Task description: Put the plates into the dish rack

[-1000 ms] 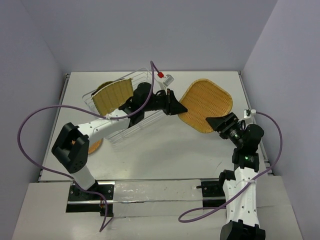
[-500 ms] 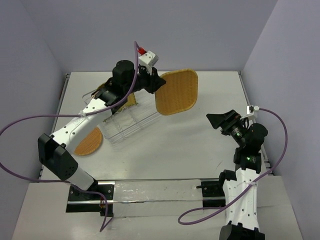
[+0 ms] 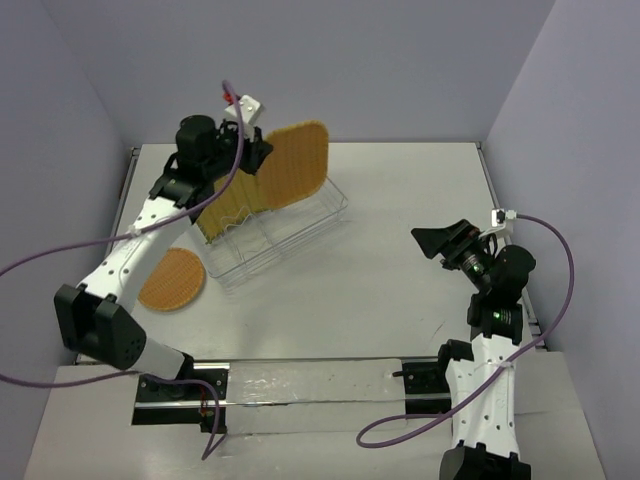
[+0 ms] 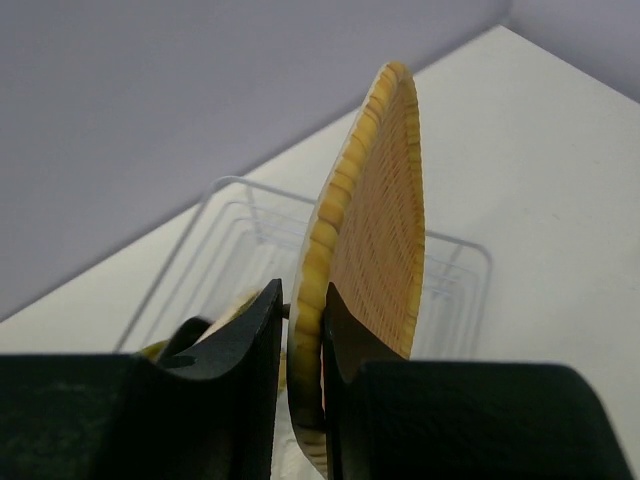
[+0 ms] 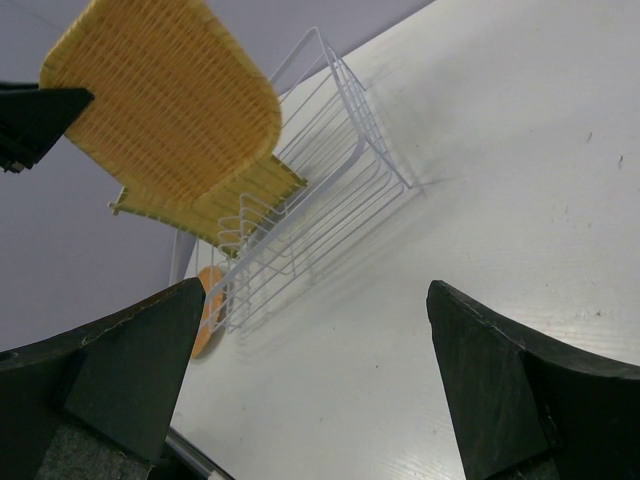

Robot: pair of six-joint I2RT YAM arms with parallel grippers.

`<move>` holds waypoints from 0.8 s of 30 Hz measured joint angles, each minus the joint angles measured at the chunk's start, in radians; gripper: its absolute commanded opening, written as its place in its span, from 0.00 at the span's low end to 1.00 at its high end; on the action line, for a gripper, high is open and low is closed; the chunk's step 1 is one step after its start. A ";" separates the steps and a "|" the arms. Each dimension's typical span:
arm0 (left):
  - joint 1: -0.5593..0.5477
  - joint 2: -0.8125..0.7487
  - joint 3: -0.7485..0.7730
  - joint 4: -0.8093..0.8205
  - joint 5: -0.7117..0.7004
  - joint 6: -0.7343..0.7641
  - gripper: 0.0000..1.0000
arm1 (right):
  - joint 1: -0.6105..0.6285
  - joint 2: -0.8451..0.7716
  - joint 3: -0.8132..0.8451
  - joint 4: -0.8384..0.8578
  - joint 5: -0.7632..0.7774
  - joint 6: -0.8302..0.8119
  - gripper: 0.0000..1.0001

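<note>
My left gripper [image 3: 256,160] is shut on the edge of the rounded-square orange woven plate [image 3: 291,165] and holds it upright above the wire dish rack [image 3: 300,225]. In the left wrist view the plate [image 4: 375,240] stands edge-on between my fingers, over the rack [image 4: 455,265]. A yellow bamboo plate [image 3: 228,205] stands in the rack's left end. A round orange woven plate [image 3: 172,279] lies flat on the table left of the rack. My right gripper [image 3: 440,240] is open and empty, well right of the rack. The right wrist view shows the held plate [image 5: 165,100], the rack [image 5: 320,200] and the bamboo plate [image 5: 240,205].
The white table's left edge [image 3: 128,190] runs close to the rack and the lying plate. Purple cables loop off both arms. The grey walls stand behind and to both sides.
My left gripper has carried the rounded-square woven plate from the right of the rack up and leftward, turning it upright over the rack. The right arm has stayed almost still.
</note>
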 measured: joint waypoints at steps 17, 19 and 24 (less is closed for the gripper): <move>0.133 -0.428 -0.617 0.462 -0.057 0.074 0.00 | 0.000 0.102 0.000 0.019 -0.021 -0.083 1.00; 0.134 -0.446 -0.674 0.506 -0.079 0.068 0.00 | 0.000 0.107 0.000 0.022 -0.027 -0.085 1.00; 0.134 -0.516 -0.808 0.606 -0.127 0.057 0.00 | 0.000 0.134 0.000 0.052 -0.056 -0.085 0.99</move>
